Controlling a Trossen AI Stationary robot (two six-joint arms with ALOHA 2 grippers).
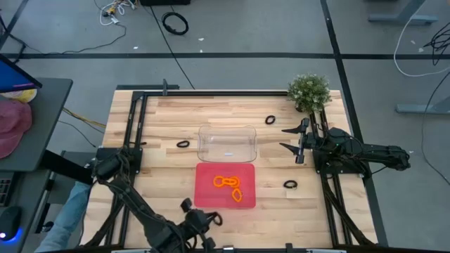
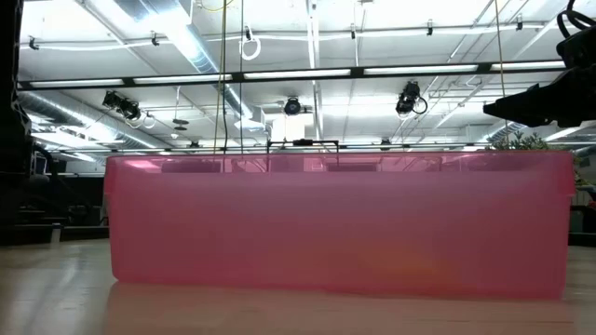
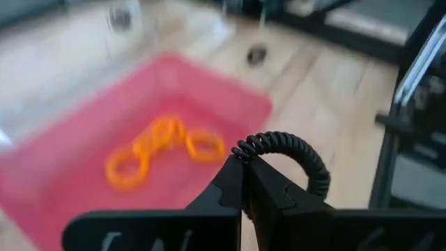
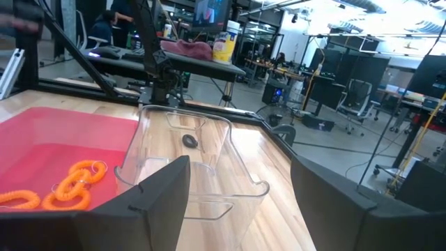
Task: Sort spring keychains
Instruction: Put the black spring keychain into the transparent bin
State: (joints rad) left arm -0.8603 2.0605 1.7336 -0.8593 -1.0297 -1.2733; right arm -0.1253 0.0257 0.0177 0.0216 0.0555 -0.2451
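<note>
Three orange spring keychains (image 1: 229,187) lie in the red tray (image 1: 204,198), also seen in the left wrist view as orange spring keychains (image 3: 162,148). Black spring keychains lie on the wood left of the clear tub (image 1: 183,144), near the plant (image 1: 271,120) and right of the tray (image 1: 290,184). My left gripper (image 1: 211,220) hovers off the tray's near edge, shut on another black spring keychain (image 3: 284,148). My right gripper (image 1: 294,140) waits open to the right of the clear tub (image 1: 226,143). My left gripper pinches the black spring keychain between its two shut fingertips (image 3: 230,183) at one end of the coiled loop (image 3: 242,149). The rest of the loop arches free beyond the fingers and touches nothing. It is lifted clear, near the red tray's near edge.
A potted plant (image 1: 309,91) stands at the far right corner. Black frame rails run along the left side (image 1: 133,140) and right side (image 1: 330,183) of the table. The red tray's wall (image 2: 335,223) fills the low view. Bare wood lies left and right of the tray.
</note>
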